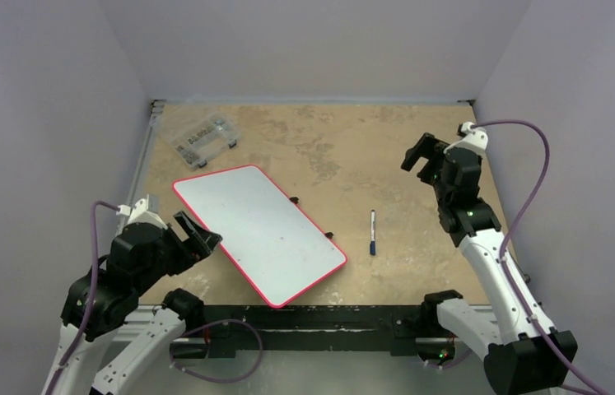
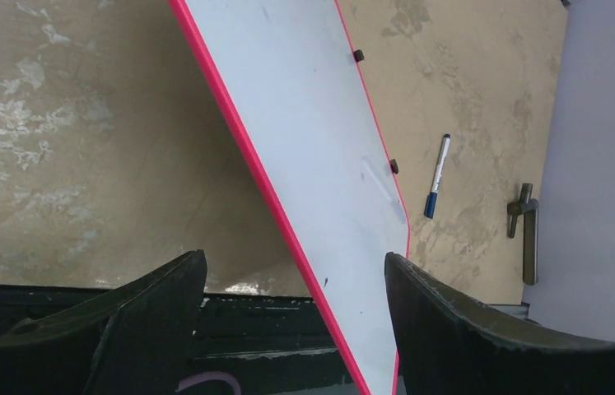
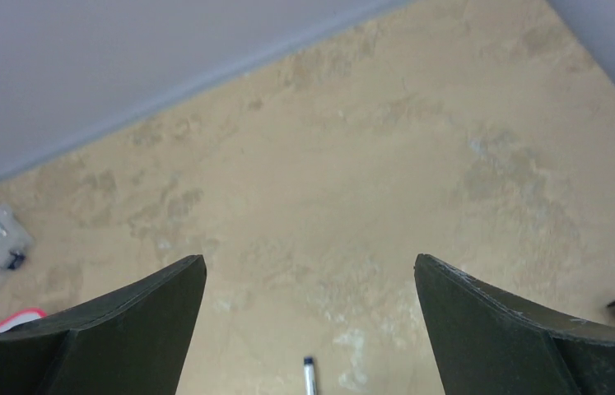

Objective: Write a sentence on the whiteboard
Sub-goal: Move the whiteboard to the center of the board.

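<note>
The flat white, red-rimmed whiteboard [image 1: 258, 232] has its near-left edge at the left gripper [image 1: 203, 234], fingers wide apart, gripping nothing. Only the left wrist view shows that edge between them.

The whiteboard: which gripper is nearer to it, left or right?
Left. The left gripper is at the whiteboard, its near-left rim between the fingers; the right gripper hangs far to the right, past the marker pen.
</note>
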Controlling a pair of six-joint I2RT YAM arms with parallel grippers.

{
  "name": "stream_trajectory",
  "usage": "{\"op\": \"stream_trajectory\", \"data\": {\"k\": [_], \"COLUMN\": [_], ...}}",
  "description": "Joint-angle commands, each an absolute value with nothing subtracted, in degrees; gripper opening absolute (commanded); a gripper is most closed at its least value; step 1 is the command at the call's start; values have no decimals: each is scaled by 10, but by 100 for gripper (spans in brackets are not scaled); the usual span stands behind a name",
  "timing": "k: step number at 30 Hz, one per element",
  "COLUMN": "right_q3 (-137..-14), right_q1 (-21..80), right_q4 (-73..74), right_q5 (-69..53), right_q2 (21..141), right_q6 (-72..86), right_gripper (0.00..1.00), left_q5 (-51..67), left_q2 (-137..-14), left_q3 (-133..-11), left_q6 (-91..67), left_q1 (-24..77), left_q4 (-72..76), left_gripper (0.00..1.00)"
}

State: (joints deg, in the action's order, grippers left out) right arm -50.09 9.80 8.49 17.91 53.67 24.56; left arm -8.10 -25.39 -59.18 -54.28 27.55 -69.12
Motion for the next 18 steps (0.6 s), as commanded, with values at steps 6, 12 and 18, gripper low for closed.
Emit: {"op": "stream_trajectory", "data": {"k": [6, 12, 18], "right_q3": [-544, -526, -519], "right_q1": [100, 100, 100], "right_q4": [264, 273, 286], "right_q5": [73, 51, 16], "right_q2": [527, 509, 527], "right_q6": [283, 280, 287], "right_gripper": [99, 99, 99], "left_q5": [-65, -78, -76], "left_q2": [-262, -273, -316], "left_q3": [-513, -467, -446], "left_q6": [-614, -600, -577], "left_q1": [273, 273, 273], "left_q4": [-612, -516, -471], "left_gripper": [72, 52, 32]}}
